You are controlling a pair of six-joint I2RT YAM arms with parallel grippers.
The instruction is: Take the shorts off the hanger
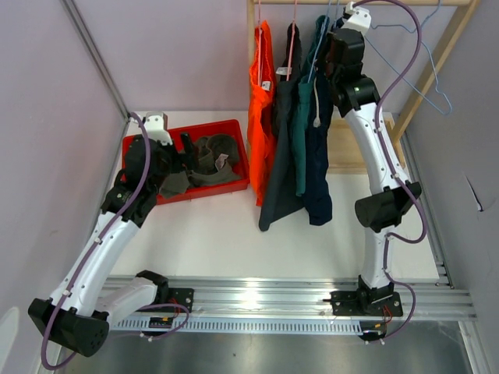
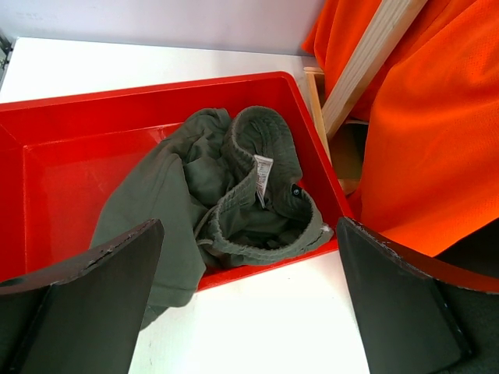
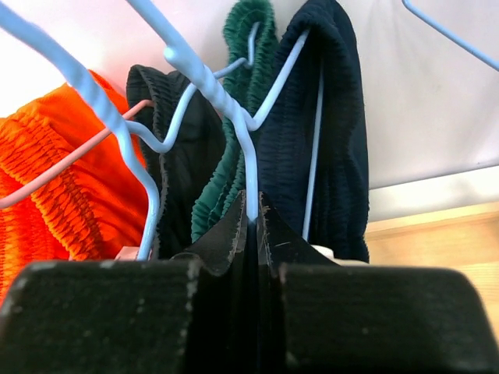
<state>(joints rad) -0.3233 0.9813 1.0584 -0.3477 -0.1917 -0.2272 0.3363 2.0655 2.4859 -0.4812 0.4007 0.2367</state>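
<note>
Overhead, the bright orange shorts [image 1: 262, 109], charcoal grey shorts [image 1: 282, 164], teal green shorts [image 1: 302, 148] and navy blue shorts [image 1: 318, 179] hang side by side on a wooden rack [image 1: 440, 58]. The right gripper [image 1: 340, 29] is up at their tops, and the left gripper [image 1: 185, 149] hovers over a red plastic bin [image 1: 204, 128]. From the left wrist, its fingers stand wide apart above the crumpled dark olive shorts [image 2: 195, 195] lying in that bin. From the right wrist, the fingers are pressed together on the neck of a pale blue wire hanger [image 3: 207, 84], just in front of the ribbed teal and navy waistbands.
</note>
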